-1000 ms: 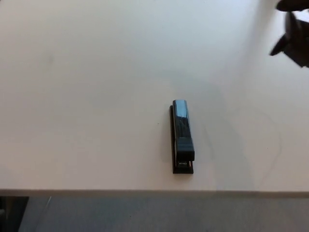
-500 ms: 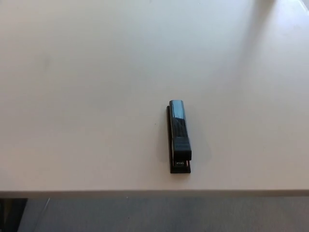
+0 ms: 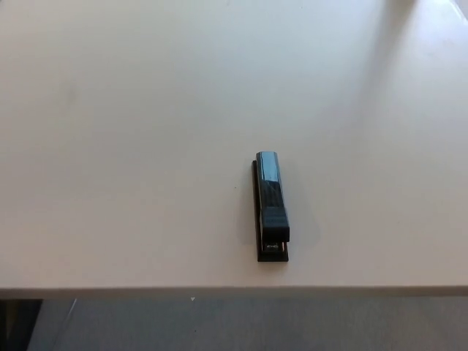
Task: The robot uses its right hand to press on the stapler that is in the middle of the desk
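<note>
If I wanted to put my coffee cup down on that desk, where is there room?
Nearly anywhere. The desk holds only a black stapler, lying lengthwise a little right of centre. Everything to its left, beyond it and to its right is bare. The one tight spot is the narrow strip between the stapler's near end and the desk's front edge. Neither robot hand is in view.

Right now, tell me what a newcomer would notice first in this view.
The eye lands on the black stapler, lying flat and alone on the pale desk, its length running from the near edge away toward the far side. It sits a little right of centre, close to the desk's near edge. Neither robot hand shows.
</note>
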